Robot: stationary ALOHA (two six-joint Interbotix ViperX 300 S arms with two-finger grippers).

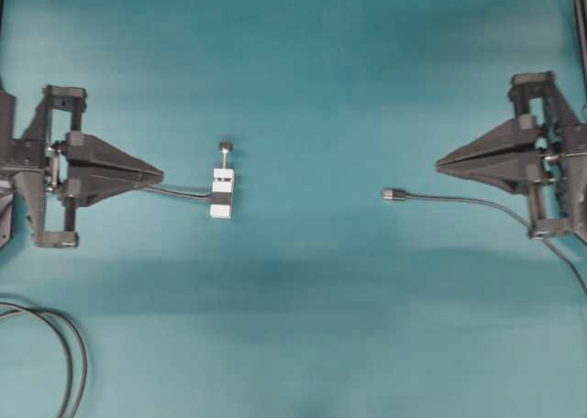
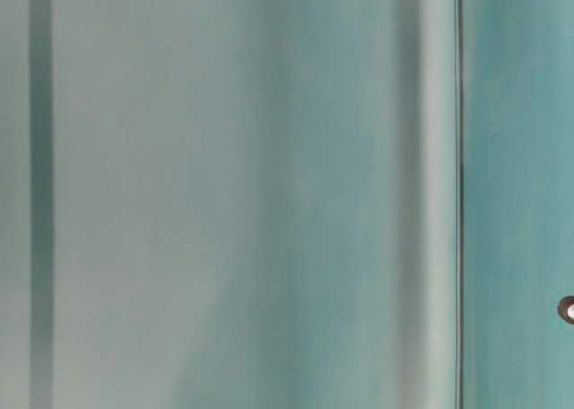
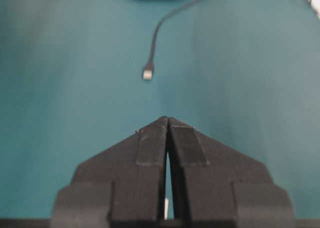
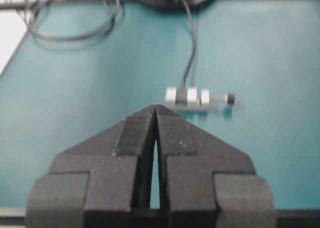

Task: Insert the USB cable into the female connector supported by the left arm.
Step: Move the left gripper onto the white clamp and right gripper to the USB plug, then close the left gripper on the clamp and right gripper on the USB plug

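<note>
The female connector point(image 1: 221, 193), a black socket in a white block with a dark-knobbed screw, lies left of centre on the teal table; it also shows in the right wrist view point(image 4: 187, 97). The USB cable point(image 1: 459, 201) lies right of centre, its silver-tipped plug point(image 1: 393, 194) pointing left; the left wrist view has the plug point(image 3: 147, 73) ahead of the fingers. The left arm's gripper point(image 1: 160, 173) is shut and empty, a short way left of the connector, above its thin cable point(image 1: 179, 192). My right gripper point(image 1: 439, 164) is shut and empty, right of the plug and slightly behind it.
Looped black cables point(image 1: 64, 345) lie at the front left corner of the table and appear at the far side in the right wrist view point(image 4: 75, 28). The table-level view is a blurred teal surface with a small dark round thing point(image 2: 567, 308) at its right edge.
</note>
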